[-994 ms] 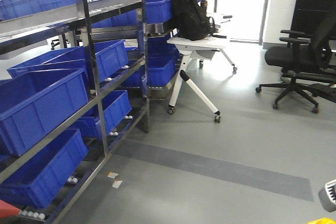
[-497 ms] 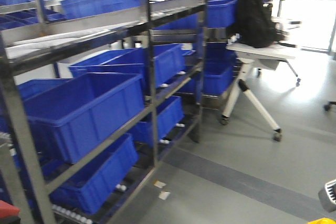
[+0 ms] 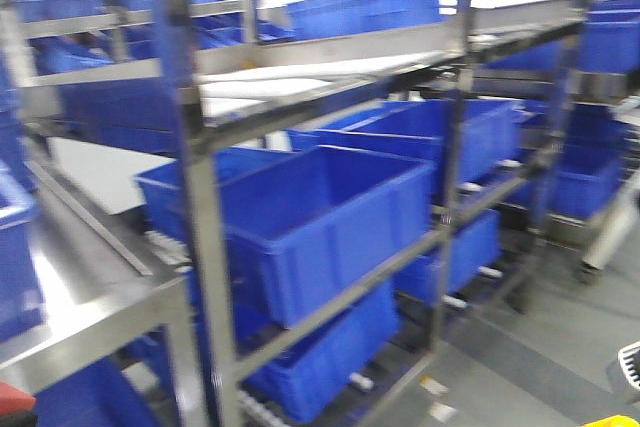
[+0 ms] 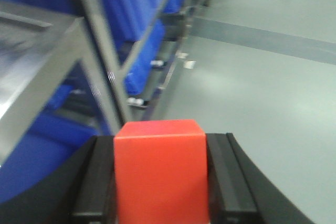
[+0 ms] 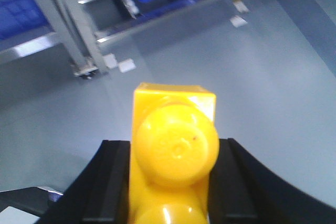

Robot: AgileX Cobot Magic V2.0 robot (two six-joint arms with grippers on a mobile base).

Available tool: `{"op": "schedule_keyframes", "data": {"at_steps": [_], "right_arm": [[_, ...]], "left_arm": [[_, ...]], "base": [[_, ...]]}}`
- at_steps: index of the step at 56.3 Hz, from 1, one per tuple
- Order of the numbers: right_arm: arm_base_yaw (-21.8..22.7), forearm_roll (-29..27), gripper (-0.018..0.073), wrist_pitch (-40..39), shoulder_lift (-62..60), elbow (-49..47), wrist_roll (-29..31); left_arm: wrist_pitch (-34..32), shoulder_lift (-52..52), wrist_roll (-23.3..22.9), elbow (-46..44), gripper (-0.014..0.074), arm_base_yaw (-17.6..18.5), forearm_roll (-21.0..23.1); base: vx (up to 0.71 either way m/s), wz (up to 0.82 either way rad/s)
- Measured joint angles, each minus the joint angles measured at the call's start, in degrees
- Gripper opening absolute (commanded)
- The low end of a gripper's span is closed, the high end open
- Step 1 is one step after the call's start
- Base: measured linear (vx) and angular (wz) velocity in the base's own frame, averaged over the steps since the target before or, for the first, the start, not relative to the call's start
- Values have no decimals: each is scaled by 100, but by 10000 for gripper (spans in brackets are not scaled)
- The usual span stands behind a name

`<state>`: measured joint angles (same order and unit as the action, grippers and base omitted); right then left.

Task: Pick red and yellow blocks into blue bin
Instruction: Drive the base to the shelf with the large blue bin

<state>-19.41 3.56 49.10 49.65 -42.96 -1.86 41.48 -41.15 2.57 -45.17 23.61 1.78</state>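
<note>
Turning leftward, the robot is bringing the rack (image 3: 205, 277) and the blue bin (image 3: 310, 217) to centre, where open floor (image 3: 560, 367) was showing. The left gripper (image 4: 160, 182) jaws are clamping the red cube (image 4: 160, 166), and the right gripper (image 5: 170, 187) jaws are clamping the yellow brick (image 5: 173, 145), so drop-off is likely nearing.

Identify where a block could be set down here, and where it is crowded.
Bare: the steel shelf top left of the nearest blue bin, and the grey floor right of the rack. Crowded: the rack's tiers, packed with bins.

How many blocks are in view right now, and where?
2. The red cube is clamped in the left gripper, the yellow brick in the right gripper. More may be hidden.
</note>
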Motion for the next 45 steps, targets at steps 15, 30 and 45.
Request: {"op": "schedule_keyframes", "data": {"at_steps": [15,30,45], "right_arm": [[0,0,172,0,0,0,0],[0,0,172,0,0,0,0],[0,0,172,0,0,0,0]], "left_arm": [[0,0,0,0,264,0,0],[0,0,0,0,264,0,0],[0,0,5,0,264,0,0]], "base": [[15,61],[14,61],[11,54]]}}
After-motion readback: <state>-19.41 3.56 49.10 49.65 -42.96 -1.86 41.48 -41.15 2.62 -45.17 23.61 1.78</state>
